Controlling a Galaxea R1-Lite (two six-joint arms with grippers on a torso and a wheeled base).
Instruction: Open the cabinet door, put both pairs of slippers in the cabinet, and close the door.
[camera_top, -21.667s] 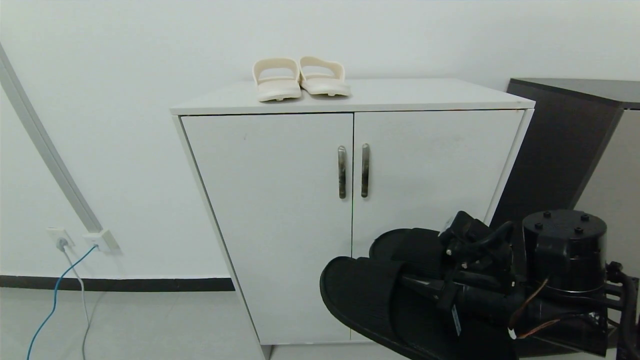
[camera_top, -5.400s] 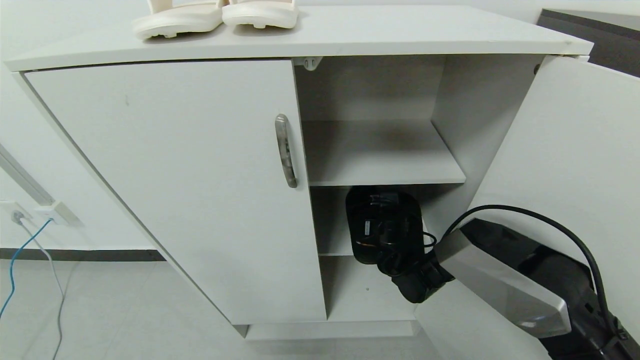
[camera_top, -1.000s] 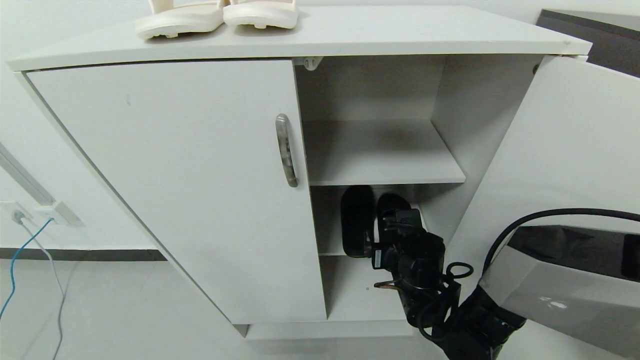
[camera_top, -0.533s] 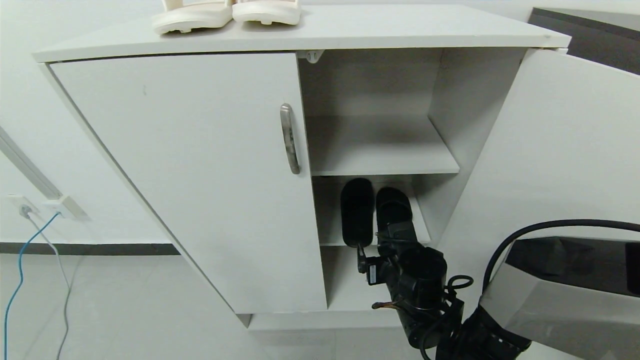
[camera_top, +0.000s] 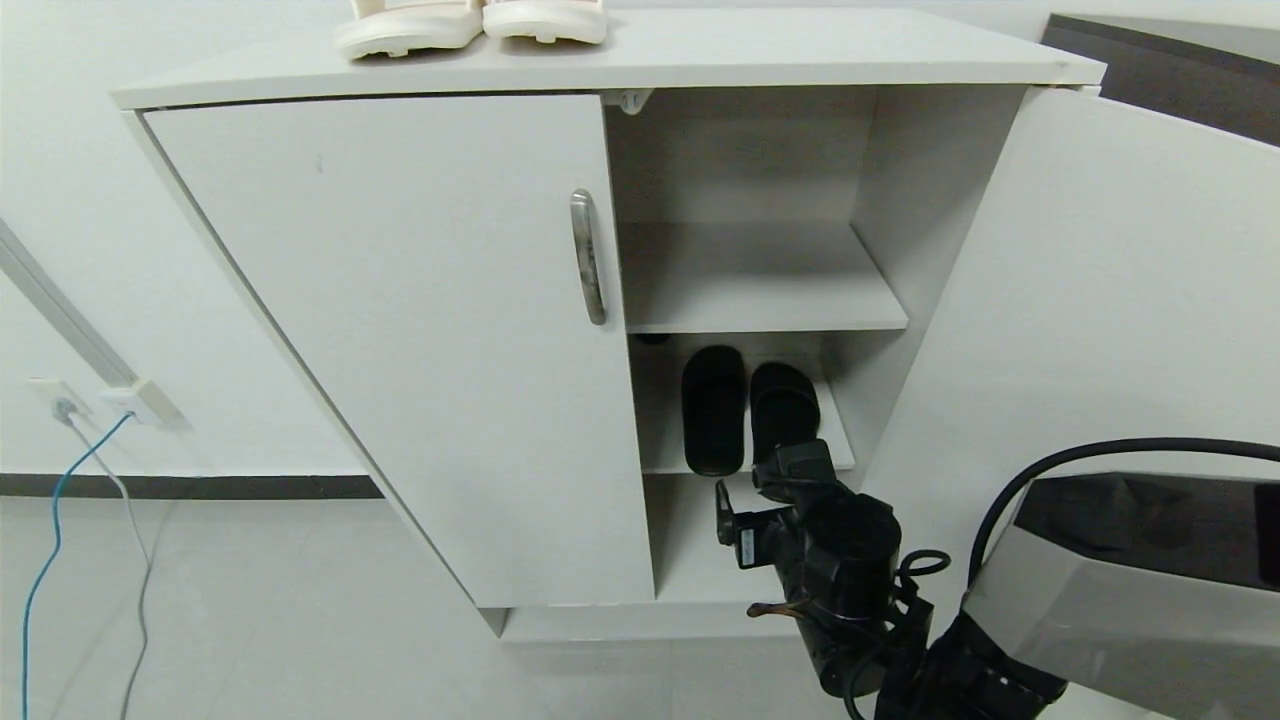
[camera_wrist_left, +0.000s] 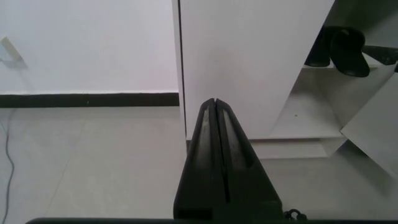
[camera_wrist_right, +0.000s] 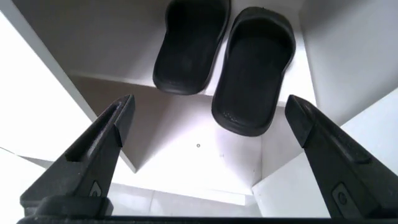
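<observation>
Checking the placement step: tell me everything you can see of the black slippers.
The black slippers are a matte, rubbery-looking pair of slides with wide straps. They lie side by side, soles down and toes toward the back, on the lower shelf of the cabinet. Their heels stick out past the shelf's front edge. The right gripper is just in front of them with its fingers open, touching neither.

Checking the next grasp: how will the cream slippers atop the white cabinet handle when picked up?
Probably light: the cream moulded slippers look like one-piece foam. Likely stiff, their thick soles lying flat on the white cabinet. Underside nubs suggest grip.
</observation>
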